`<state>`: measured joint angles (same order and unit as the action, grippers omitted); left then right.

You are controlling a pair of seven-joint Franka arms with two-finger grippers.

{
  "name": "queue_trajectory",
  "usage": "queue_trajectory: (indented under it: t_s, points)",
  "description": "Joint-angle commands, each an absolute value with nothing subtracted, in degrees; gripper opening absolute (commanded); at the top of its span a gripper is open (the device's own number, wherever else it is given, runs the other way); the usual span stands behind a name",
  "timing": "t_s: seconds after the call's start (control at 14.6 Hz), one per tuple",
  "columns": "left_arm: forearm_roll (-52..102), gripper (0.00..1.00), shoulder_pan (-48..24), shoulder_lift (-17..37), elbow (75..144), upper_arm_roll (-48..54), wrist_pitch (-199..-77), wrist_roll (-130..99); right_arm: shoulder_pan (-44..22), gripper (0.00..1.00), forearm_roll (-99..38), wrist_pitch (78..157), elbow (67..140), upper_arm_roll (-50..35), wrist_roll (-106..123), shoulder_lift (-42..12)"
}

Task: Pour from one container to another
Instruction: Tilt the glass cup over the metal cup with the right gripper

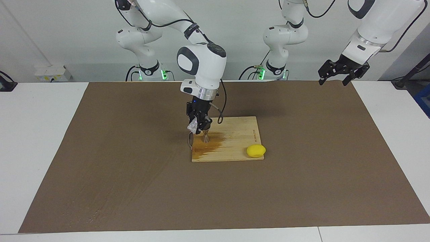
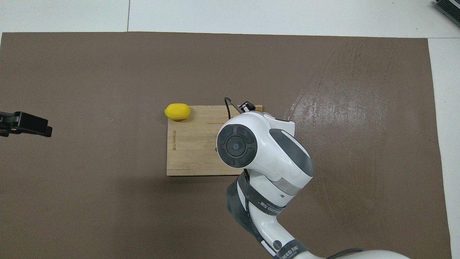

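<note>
1. We see a brown mat [image 1: 302, 174] covering most of the white table [image 1: 37, 141]; a pale, streaky sheen marks the mat toward the right arm's end in the overhead view.
2. We find a wooden cutting board [image 1: 235, 148] near the mat's middle, stained dark amber at its end toward the right arm.
3. The right gripper [image 1: 199, 127] hangs over that stained end, its fingers clamped on the clear cup [image 1: 192, 127]; we see the cup tipped on its side above the board, just beside the jigger's mouth.
4. The left gripper [image 1: 332, 79] waits in the air over the mat's edge at the left arm's end, jaws spread wide and holding nothing; only its dark tip [image 2: 25, 123] shows from overhead.
5. A yellow lemon [image 1: 256, 151] lies at the board's corner toward the left arm, farther from the robots, touching the board.
6. The steel jigger [image 1: 205, 137] stands upright on the stain, under the right gripper; from overhead the arm hides it.
</note>
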<state>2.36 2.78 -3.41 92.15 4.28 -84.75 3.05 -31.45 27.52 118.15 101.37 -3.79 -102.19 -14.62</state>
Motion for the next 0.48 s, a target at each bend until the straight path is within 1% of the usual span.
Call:
queue_trajectory:
  t_s: [0.0,0.41]
  points:
    - [3.0,1.0,3.2,-3.6,92.2,4.4,-84.0,3.6,-31.9,0.0,30.2,118.0,103.4,-3.8,-104.1,-12.7]
    - [3.0,1.0,3.2,-3.6,92.1,4.4,-84.0,3.6,-32.2,0.0,30.2,117.4,102.9,-3.8,-104.1,-12.7]
